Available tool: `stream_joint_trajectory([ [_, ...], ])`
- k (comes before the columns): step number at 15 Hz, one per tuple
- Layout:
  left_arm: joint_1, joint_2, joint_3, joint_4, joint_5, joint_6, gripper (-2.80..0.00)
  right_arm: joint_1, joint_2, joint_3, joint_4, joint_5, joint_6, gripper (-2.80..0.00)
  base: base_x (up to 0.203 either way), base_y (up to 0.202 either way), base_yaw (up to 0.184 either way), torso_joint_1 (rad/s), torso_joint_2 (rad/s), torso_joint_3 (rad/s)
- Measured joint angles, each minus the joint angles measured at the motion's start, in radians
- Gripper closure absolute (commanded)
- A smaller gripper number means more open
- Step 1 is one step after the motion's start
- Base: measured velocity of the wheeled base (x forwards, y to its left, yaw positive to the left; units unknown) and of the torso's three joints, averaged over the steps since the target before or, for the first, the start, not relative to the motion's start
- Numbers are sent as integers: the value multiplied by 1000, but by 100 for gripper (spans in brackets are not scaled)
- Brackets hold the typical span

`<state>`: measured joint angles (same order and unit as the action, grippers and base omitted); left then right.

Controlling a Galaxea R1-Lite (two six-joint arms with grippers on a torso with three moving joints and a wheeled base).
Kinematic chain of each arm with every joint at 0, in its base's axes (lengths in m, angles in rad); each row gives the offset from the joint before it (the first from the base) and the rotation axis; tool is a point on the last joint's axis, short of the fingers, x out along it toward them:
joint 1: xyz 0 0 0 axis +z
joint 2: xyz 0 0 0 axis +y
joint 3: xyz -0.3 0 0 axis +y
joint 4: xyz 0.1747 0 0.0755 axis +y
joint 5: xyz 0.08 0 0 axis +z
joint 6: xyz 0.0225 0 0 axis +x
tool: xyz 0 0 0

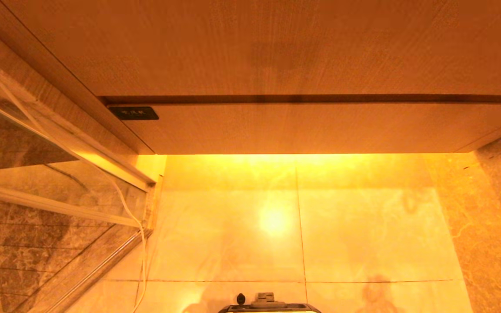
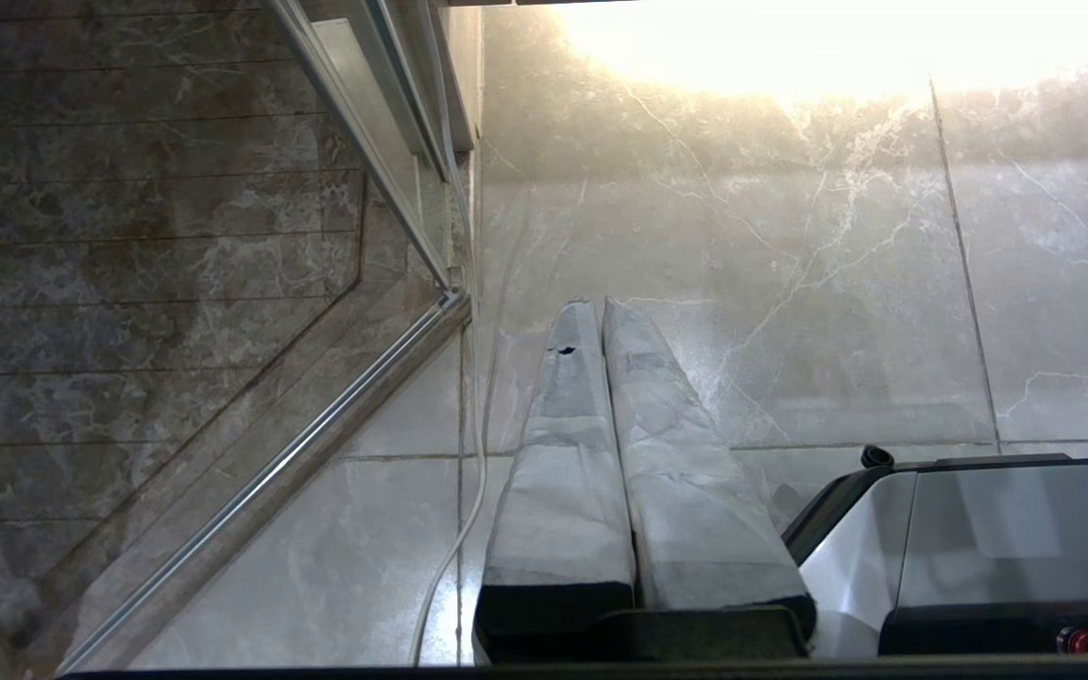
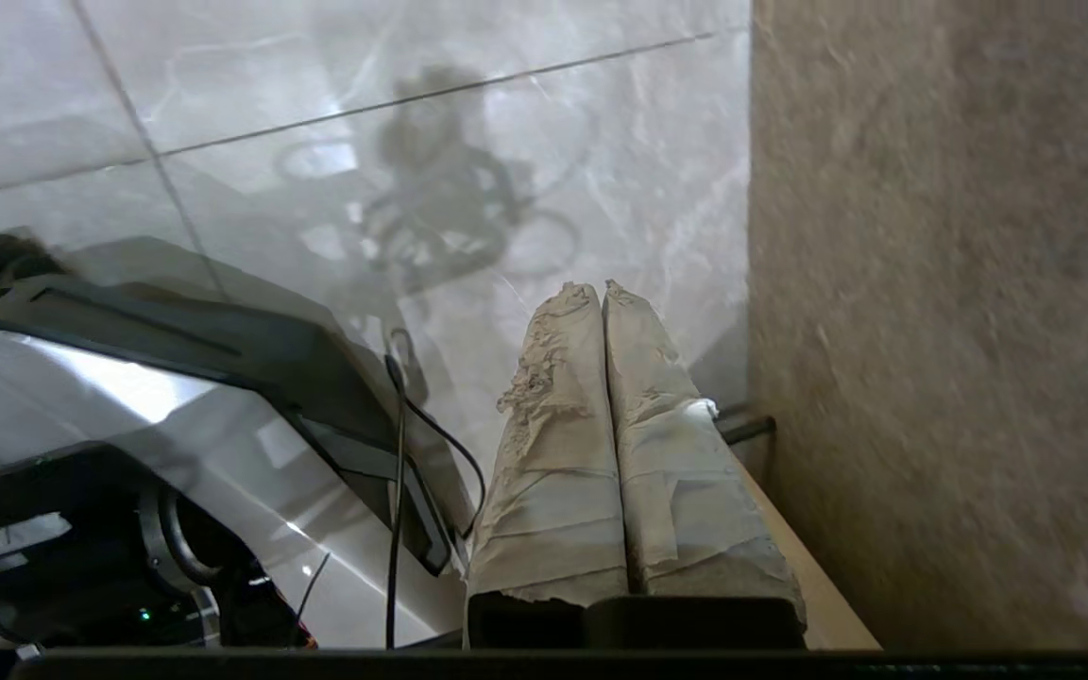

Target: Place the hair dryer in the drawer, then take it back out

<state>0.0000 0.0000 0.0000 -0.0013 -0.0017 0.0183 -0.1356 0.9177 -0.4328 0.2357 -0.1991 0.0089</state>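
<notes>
Drawer (image 1: pixel 320 128), wide light wood-grain, sits closed and handleless; we judge it stiff, pulled by its lower edge; both pincers, right (image 3: pixel 601 288) and left (image 2: pixel 598 304), closed, empty.

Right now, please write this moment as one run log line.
drawer: closed, label at its left | hair dryer: not visible | left gripper: shut, empty, over floor | right gripper: shut, empty, beside wall

The drawer (image 1: pixel 302 128) is shut, its inside hidden, and the frame's right edge cuts it off. White marks on its dark label (image 1: pixel 134 113), upper left, are too small to read. The robot's base (image 1: pixel 270 307) is clipped at bottom centre.
</notes>
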Motion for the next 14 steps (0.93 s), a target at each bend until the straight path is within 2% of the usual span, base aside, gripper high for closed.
stream_joint_trajectory([
  [2, 0, 0, 0, 0, 0, 0, 0, 46, -41, 31, 28, -46, 11, 0, 0, 0, 0, 0, 0, 0],
  [4, 0, 0, 0, 0, 0, 0, 0, 86, -63, 44, 90, -98, 76, 0, 0, 0, 0, 0, 0, 0],
  [5, 0, 0, 0, 0, 0, 1, 0, 95, -70, 53, 97, -102, 99, 0, 0, 0, 0, 0, 0, 0],
  [14, 0, 0, 0, 0, 0, 1, 0, 113, -129, 98, 93, -104, 102, 0, 0, 0, 0, 0, 0, 0],
])
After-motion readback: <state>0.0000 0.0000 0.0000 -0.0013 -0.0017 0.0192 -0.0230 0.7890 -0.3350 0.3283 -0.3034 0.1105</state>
